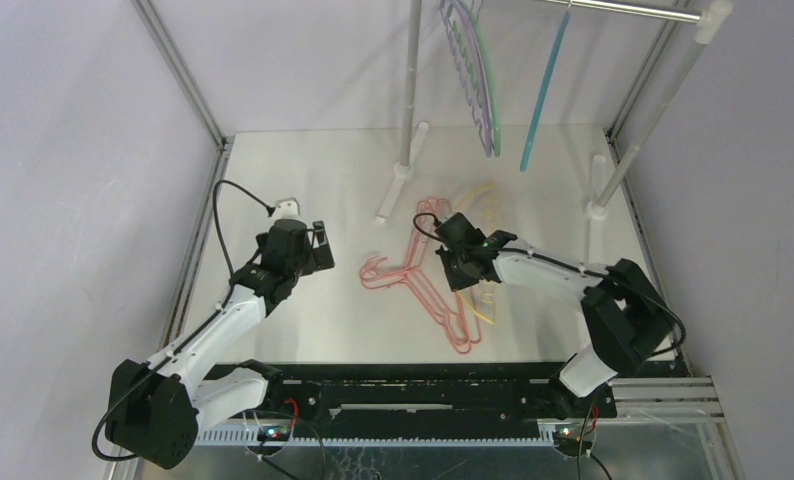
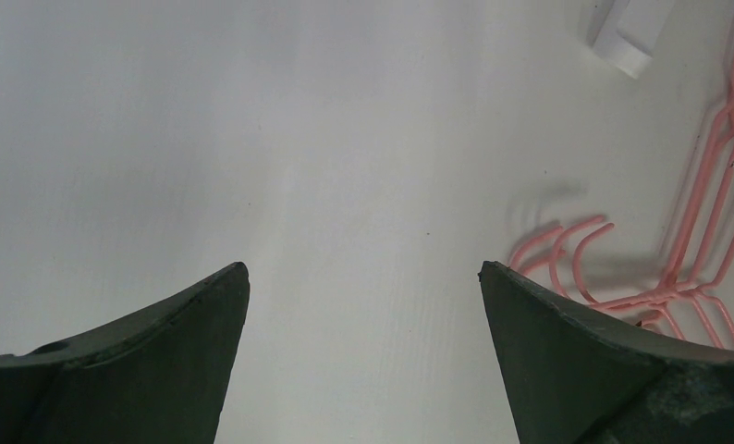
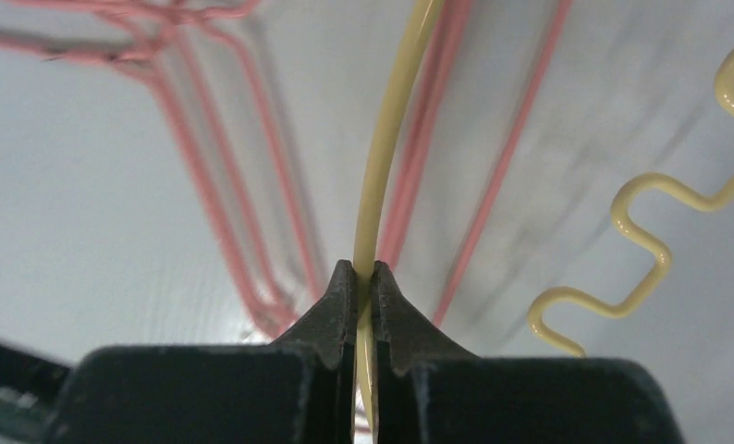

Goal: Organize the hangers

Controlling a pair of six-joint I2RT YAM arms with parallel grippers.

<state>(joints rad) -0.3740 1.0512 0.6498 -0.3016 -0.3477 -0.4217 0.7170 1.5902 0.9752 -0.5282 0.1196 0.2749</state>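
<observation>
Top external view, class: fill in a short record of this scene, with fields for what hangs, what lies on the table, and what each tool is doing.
On the rail: purple hanger, teal hanger, blue hanger
On the table: pink hangers, yellow hanger
Right tool: shut on the yellow hanger's thin wire
Left tool: open, holding nothing, over bare table beside the pink hooks

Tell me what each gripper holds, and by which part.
The right gripper is shut on the yellow hanger, pinching its smooth thin bar, not the wavy part. The left gripper is open and holds nothing.
</observation>
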